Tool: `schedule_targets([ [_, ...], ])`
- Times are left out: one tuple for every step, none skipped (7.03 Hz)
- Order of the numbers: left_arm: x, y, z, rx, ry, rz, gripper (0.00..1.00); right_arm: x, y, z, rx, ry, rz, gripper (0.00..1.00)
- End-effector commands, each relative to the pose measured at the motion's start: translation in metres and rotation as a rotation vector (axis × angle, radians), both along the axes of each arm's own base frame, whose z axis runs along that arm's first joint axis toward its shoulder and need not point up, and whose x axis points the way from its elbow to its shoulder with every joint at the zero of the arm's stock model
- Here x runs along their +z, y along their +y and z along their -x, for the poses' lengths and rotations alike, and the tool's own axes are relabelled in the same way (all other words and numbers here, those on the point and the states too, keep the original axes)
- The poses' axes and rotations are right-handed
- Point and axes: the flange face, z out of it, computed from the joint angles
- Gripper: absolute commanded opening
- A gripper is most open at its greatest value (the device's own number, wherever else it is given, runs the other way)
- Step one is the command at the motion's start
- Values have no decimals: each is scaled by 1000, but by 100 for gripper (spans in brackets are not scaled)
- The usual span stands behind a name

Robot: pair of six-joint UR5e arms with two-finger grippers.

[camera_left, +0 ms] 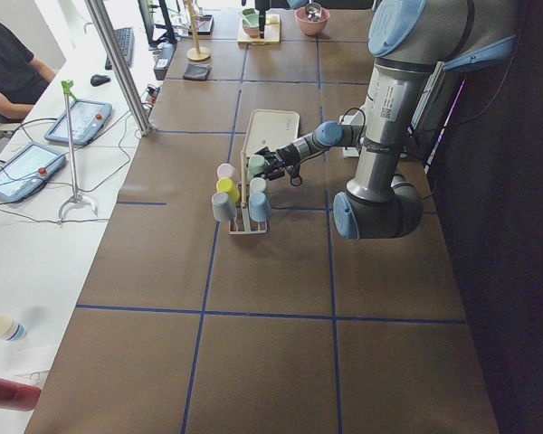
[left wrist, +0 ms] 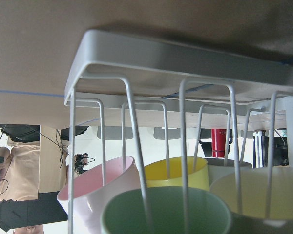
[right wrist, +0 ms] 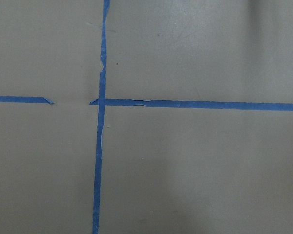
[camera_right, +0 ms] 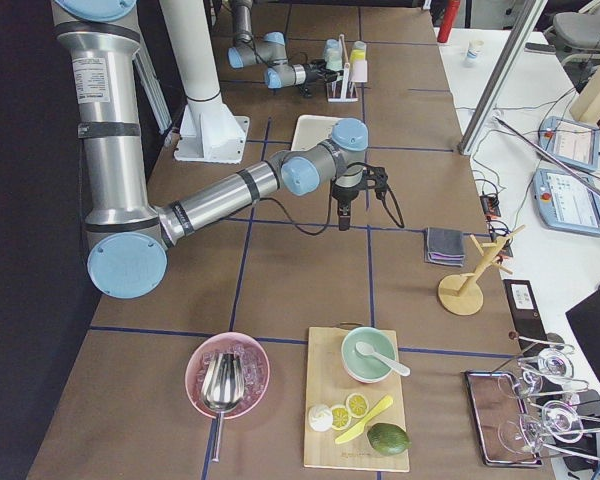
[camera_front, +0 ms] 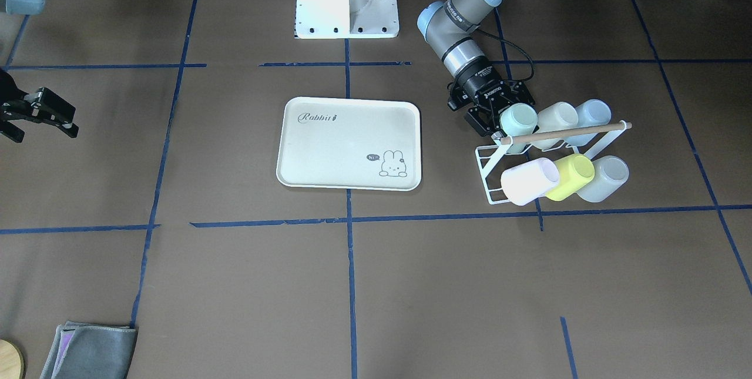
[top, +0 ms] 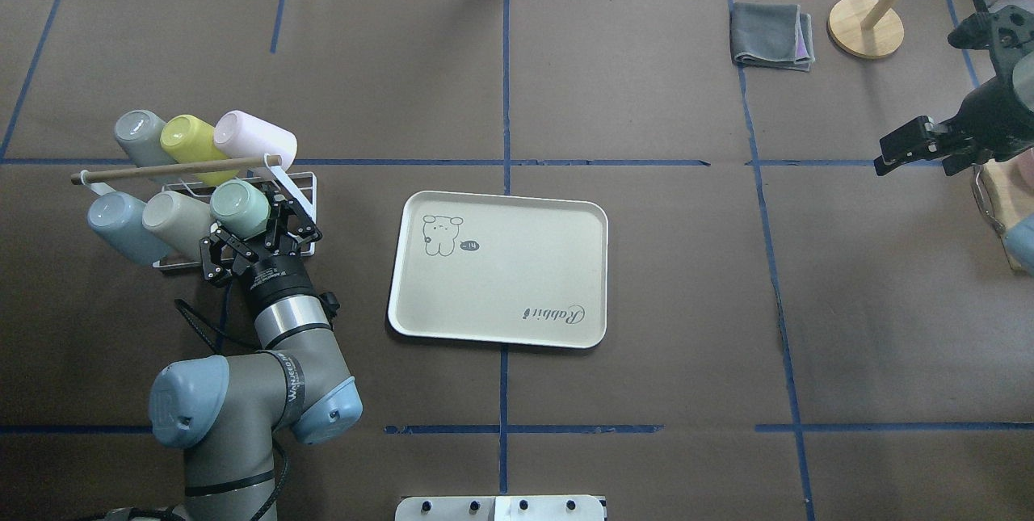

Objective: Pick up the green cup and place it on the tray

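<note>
The pale mint-green cup (camera_front: pixel 518 120) hangs on the near end of the white wire rack (camera_front: pixel 490 158), next to a beige and a pale blue cup. It also shows in the overhead view (top: pixel 240 208) and low in the left wrist view (left wrist: pixel 166 212). My left gripper (camera_front: pixel 499 123) is at this cup, its jaws spread on either side of it, and the cup sits on its peg. The cream Rabbit tray (camera_front: pixel 329 150) lies flat mid-table with nothing on it (top: pixel 517 295). My right gripper (top: pixel 917 161) is open and empty, far off at the table's other end.
On the rack's other row sit a pink cup (camera_front: pixel 529 181), a bright yellow-green cup (camera_front: pixel 571 176) and a grey cup (camera_front: pixel 604 179). A wooden rod (camera_front: pixel 564 132) tops the rack. A folded grey cloth (top: pixel 771 36) and a wooden stand (top: pixel 866 27) are at the far right.
</note>
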Motion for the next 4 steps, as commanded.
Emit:
schedule_targets([
  [-16, 3, 10, 17, 9, 0, 22, 0, 0, -1, 1, -1, 0, 100],
  [-16, 3, 10, 16, 10, -2, 22, 0, 0, 0, -1, -1, 0, 100],
  [-17, 3, 11, 15, 13, -2, 22, -1, 0, 0, 0, -2, -1, 100],
  [-17, 2, 12, 13, 11, -4, 22, -1, 0, 0, 0, -2, -1, 100],
])
